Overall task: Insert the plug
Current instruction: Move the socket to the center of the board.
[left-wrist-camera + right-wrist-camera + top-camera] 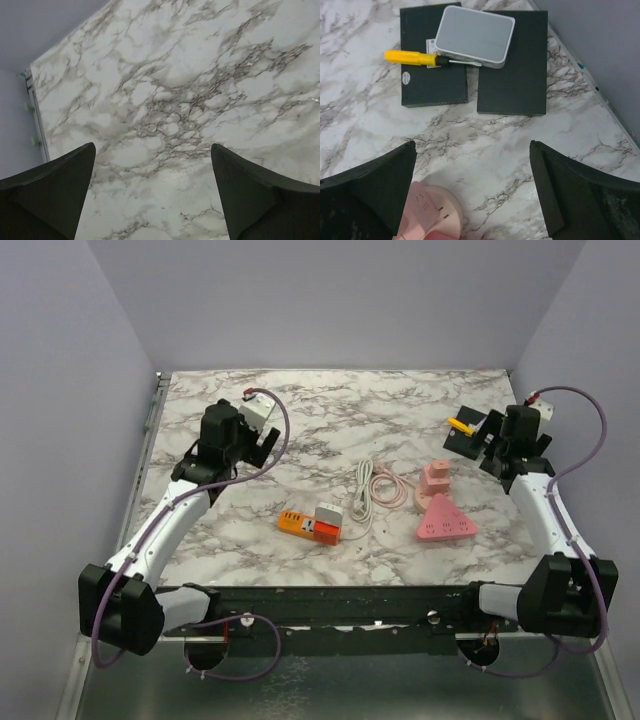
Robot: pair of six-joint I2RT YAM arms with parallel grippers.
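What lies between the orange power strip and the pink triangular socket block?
In the top view, a white cable lies between the orange power strip and the pink triangular socket block.

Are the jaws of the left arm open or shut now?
Open. On the left gripper, the jaws stand wide apart, with only bare marble table between them.

I see bare bench (340, 410) from nine to twelve o'clock, cable coil (373, 490) and orange strip (309, 525) cluttering centre, pink sockets (446, 523) at four, black boxes (462, 439) at two
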